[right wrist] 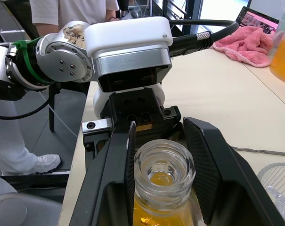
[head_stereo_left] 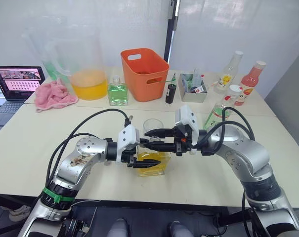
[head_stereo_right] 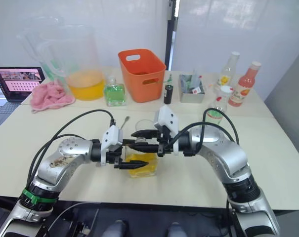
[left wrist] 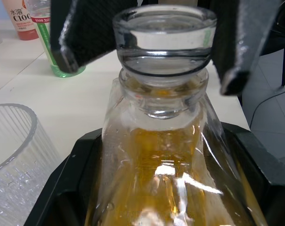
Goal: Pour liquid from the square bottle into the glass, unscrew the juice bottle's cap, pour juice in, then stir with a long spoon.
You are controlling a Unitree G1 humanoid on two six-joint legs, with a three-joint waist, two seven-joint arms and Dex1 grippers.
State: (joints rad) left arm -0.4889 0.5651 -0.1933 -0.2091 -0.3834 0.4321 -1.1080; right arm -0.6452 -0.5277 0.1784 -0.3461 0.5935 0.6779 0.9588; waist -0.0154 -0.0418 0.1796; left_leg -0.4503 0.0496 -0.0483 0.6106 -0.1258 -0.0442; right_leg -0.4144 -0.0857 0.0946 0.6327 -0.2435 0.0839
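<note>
Both grippers meeting at the square bottle

The square bottle [head_stereo_left: 153, 163] is standing upright on the surface [head_stereo_left: 35, 148] near the front edge, its mouth closed by a clear glass stopper. The left gripper [head_stereo_left: 148, 159] is clamping its fingers on the body, while the right gripper [right wrist: 161, 155] is holding its fingers closed on the top. The glass [head_stereo_left: 153, 126] is sitting just behind the bottle.

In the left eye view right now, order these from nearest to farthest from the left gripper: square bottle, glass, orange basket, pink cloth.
1. Squat clear square bottle of yellow liquid: in the left gripper.
2. Small clear glass: just behind.
3. Orange plastic basket: farther back.
4. Pink cloth: far back-left.
</note>
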